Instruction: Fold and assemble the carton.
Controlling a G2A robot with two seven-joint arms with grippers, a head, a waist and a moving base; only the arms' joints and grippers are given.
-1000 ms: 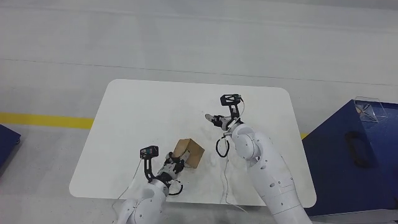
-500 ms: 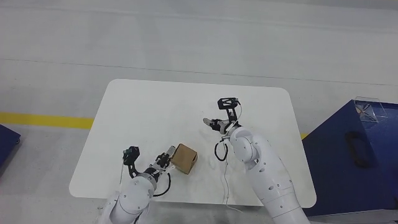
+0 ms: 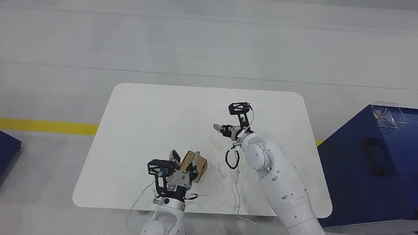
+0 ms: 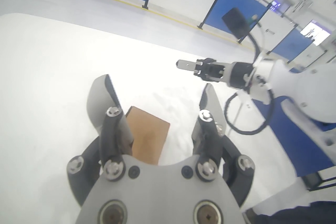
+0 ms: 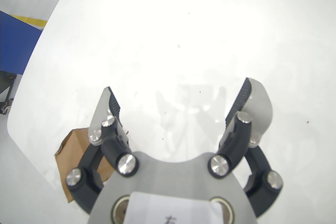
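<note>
Cardboard carton (image 4: pixel 149 131) sits partly hidden behind left claw (image 4: pixel 155 85).

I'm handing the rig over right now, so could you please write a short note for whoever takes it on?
Left gripper: open, well above the table near the robot's side, with the carton below its jaws, not clamped.
Right gripper: open, empty, above mid-table, apart from the carton.
Done: the carton looks box-shaped; whether its flaps are closed cannot be told.
Left: probably grip it, fold the remaining flaps and close it.
</note>
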